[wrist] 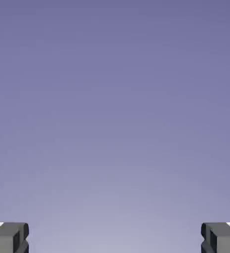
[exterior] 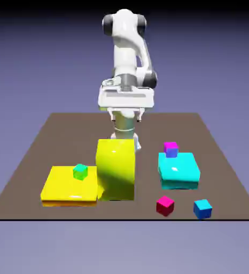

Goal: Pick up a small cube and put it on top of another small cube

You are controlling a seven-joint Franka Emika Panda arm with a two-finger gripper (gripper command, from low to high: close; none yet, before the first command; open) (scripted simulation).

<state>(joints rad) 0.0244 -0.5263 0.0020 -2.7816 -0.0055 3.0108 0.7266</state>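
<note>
Several small cubes show in the exterior view. A green cube (exterior: 80,171) rests on a flat yellow slab (exterior: 62,187). On a cyan block (exterior: 179,170) sits a violet cube with a magenta top (exterior: 171,149). A crimson cube (exterior: 165,205) and a blue cube (exterior: 202,208) lie on the table near its front edge. My gripper (exterior: 126,119) hangs high above the table's back middle, behind a tall yellow block (exterior: 116,168), far from every cube. The hand view shows only the backdrop, with the gripper (wrist: 115,239) open and its fingertips (wrist: 8,238) wide apart and nothing between them.
The tall yellow block stands between the slab and the cyan block, directly in front of the arm. The brown table (exterior: 52,134) ends just in front of the crimson and blue cubes.
</note>
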